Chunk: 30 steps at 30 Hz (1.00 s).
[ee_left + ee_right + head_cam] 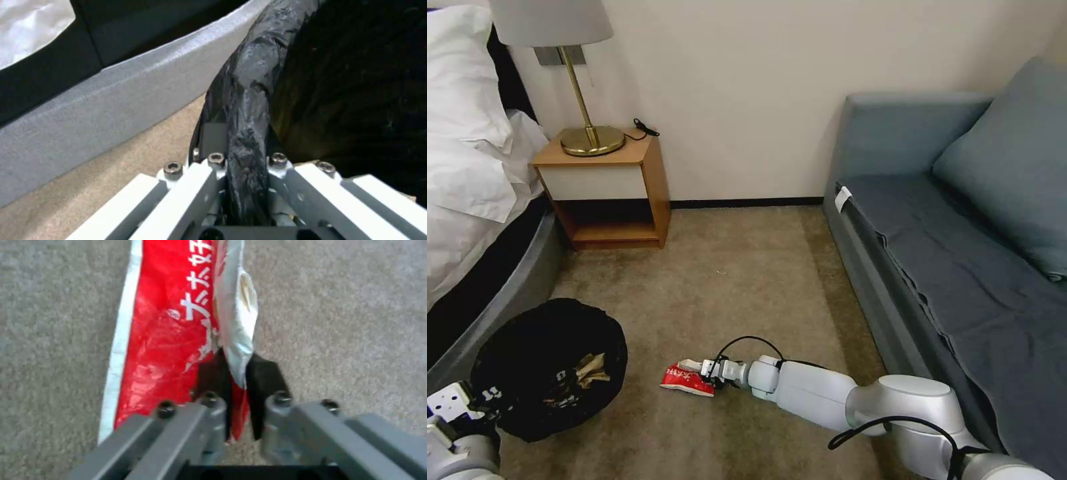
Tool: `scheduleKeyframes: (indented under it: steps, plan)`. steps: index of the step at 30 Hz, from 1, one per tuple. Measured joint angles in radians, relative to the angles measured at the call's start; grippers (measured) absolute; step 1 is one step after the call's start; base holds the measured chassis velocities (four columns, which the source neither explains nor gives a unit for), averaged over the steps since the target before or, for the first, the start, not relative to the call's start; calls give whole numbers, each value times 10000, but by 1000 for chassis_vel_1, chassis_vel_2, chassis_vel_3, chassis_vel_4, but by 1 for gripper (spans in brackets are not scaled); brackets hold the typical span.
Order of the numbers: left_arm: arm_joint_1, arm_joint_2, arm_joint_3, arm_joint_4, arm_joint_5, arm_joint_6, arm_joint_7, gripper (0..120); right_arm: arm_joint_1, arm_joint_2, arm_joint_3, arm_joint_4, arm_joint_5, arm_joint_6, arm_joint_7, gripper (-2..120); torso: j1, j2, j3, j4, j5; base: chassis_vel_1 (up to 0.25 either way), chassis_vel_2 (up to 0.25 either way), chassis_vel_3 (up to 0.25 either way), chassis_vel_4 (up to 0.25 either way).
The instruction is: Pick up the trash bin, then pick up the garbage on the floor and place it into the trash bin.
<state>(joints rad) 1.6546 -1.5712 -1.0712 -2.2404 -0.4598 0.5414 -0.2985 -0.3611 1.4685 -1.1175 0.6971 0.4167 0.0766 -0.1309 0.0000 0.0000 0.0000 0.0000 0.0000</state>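
The right gripper [238, 380] is pinching the red wrapper [688, 379] low over the carpet [727, 280] between bed [474, 200] and sofa [960, 267], while the left gripper [242, 156] is clamping the rim of the trash bin [547, 367] nearby.

Head camera looks down at carpet [727, 267]; wrist cameras sit close (each behind its hand)
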Motion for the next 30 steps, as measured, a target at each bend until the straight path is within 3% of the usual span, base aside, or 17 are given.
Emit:
scheduleKeyframes:
  steps: [2, 8, 17, 20, 26, 30]
  plan:
    - [-13, 1, 13, 5, 5, 0, 0, 2, 1, -21, 23, 44, 47, 63, 53, 1, 0, -1, 0, 0, 0, 0, 0, 0, 0]
    - [-48, 4, 40, 24, 12, 0, 2, 2, -34, -155, 60, 292, 231, 205, 197, 0, 0, -1, 0, 0, 0, 0, 0, 0, 0]
    - [-58, 60, 65, 17, 1, 32, 7, 2, 357, -1097, 1330, 1502, 335, 661, 361, 0, 0, -1, 1, 0, 0, 0, 0, 0, 0]
    - [-110, 101, 95, 11, -24, 64, 9, 2, 424, -1669, 2599, 2547, 513, 671, 484, 0, 0, 0, 1, 0, 1, 0, 0, 0, 0]
    - [-182, 101, 294, 42, 30, 88, 11, 2, 594, -2284, 3751, 4393, 866, 407, 821, 0, 0, 0, 0, -2, 0, 0, 0, 0, 0]
    - [-235, 92, 458, 78, 125, 109, 11, 2, 672, -2754, 4141, 6793, 1621, -264, 1259, 0, 0, 0, 0, 0, 0, 0, 0, 0, 0]
